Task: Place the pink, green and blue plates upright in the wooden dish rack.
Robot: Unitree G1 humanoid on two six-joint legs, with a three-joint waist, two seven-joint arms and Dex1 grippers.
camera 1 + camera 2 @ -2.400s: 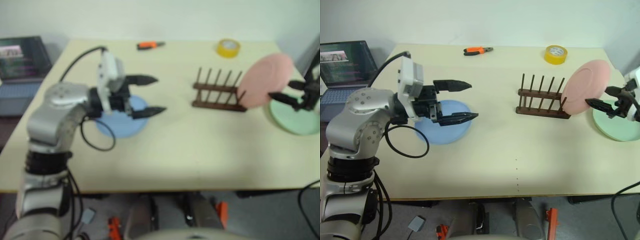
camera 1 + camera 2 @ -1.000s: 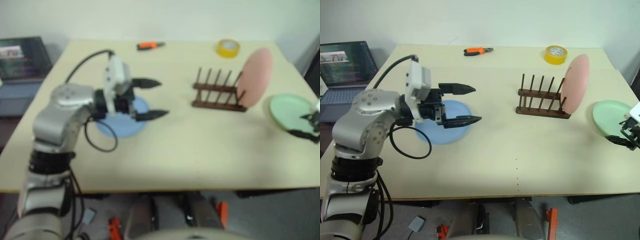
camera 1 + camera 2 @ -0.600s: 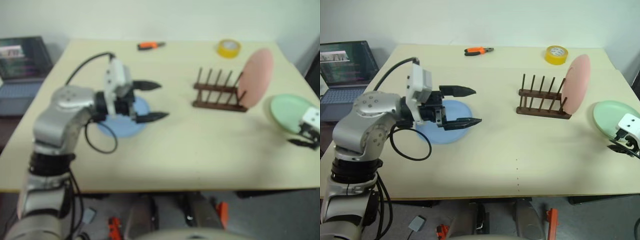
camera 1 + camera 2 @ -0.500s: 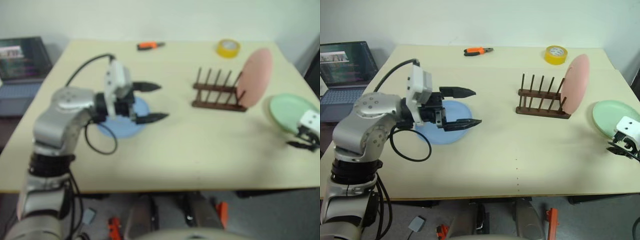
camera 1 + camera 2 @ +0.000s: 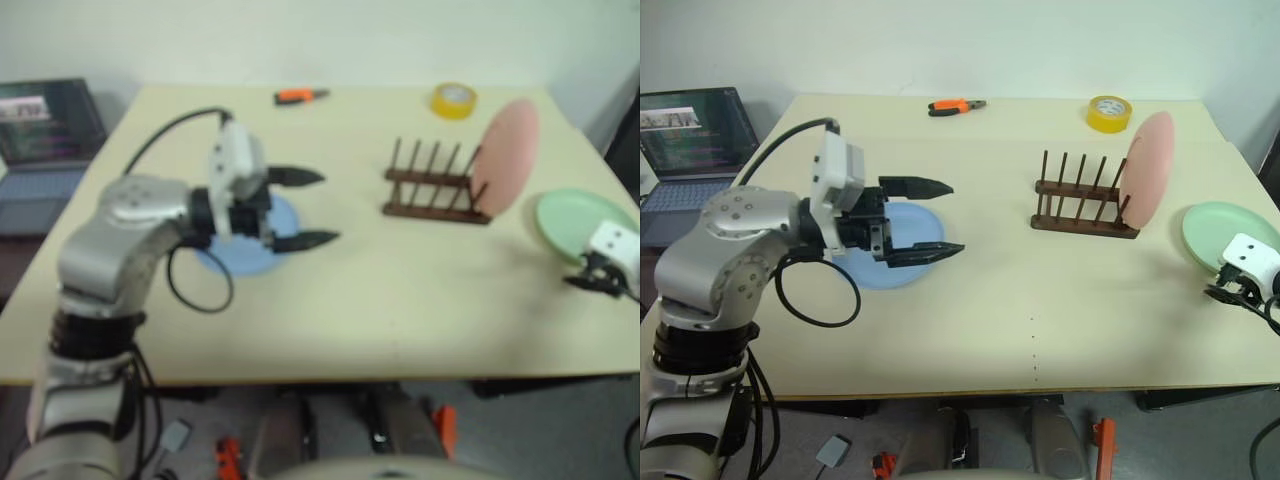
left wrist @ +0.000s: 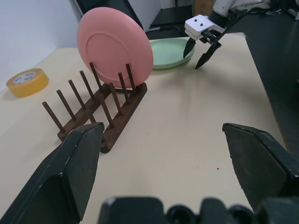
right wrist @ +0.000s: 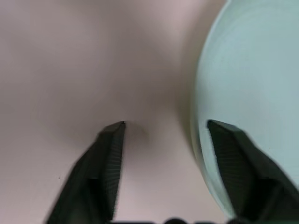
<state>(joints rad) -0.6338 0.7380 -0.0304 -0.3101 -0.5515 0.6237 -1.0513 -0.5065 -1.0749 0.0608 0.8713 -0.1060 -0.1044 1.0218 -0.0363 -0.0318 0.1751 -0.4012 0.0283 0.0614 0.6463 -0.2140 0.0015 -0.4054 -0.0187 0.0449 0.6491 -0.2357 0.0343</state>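
Nearest, at the table's [image 5: 1040,330] right edge, the right gripper [image 6: 202,49] points down at the near rim of the green plate [image 5: 1215,232], which lies flat; its fingers are parted, one over the plate's edge and one over bare table, gripping nothing. Toward the left side, the left gripper [image 5: 930,220] hovers level with its fingers spread wide and empty, above the blue plate [image 5: 880,262] lying flat on the table. Farther back stands the wooden dish rack [image 5: 1080,205], with the pink plate [image 5: 1147,170] set upright at its right end among the pegs. Beyond it sit a yellow tape roll [image 5: 1109,112] and orange pliers [image 5: 955,105].
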